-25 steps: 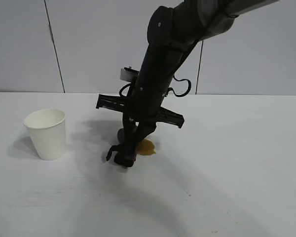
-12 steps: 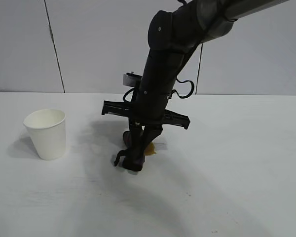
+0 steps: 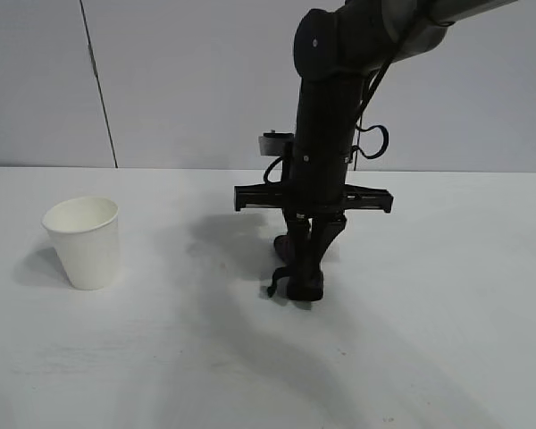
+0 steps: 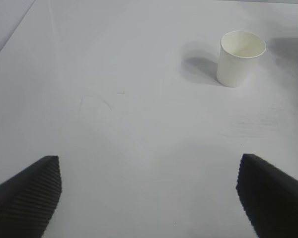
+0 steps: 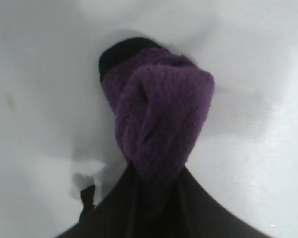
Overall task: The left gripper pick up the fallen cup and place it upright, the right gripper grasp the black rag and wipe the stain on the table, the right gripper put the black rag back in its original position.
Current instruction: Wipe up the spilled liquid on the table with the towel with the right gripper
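Exterior view: my right tool (image 3: 305,288) points straight down, clamped on the black rag (image 3: 297,268), which presses the bench (image 3: 447,340) well to the right of the upright cup (image 3: 85,241). No stain shows; it may lie under the rag.

Left wrist view: my left tool (image 4: 149,196) hangs wide and empty, cup (image 4: 240,58) well ahead.

Right wrist view: purple rag (image 5: 156,119) bunched directly below my fingers, on the bench (image 5: 35,59). The right arm is nearer.

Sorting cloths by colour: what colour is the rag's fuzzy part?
Purple; the black rag shows its fuzzy purple part best in the right wrist view.
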Motion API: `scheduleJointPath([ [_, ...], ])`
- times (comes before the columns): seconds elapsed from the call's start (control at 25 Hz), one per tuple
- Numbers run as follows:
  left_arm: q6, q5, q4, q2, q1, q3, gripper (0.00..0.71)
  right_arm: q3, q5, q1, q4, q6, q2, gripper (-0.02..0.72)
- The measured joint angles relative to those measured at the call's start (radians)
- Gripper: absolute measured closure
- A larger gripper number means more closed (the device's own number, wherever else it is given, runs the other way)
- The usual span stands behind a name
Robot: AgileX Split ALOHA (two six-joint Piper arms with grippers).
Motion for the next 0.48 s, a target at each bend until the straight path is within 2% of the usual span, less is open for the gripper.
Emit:
scheduleJointPath([
  [0.08, 0.0, 0.0, 0.0, 0.0, 0.0, 0.0, 0.022, -0.019, 0.006, -0.003, -0.026, 0.006, 0.0, 0.611],
  [0.16, 0.0, 0.0, 0.0, 0.0, 0.0, 0.0, 0.022, -0.03, 0.003, -0.003, -0.019, 0.011, 0.0, 0.611],
  [0.32, 0.0, 0.0, 0.0, 0.0, 0.0, 0.0, 0.022, -0.032, -0.012, -0.003, 0.05, 0.017, 0.0, 0.611],
  [0.48, 0.0, 0.0, 0.0, 0.0, 0.0, 0.0, 0.022, -0.034, -0.076, 0.012, 0.144, 0.017, 0.012, 0.611],
])
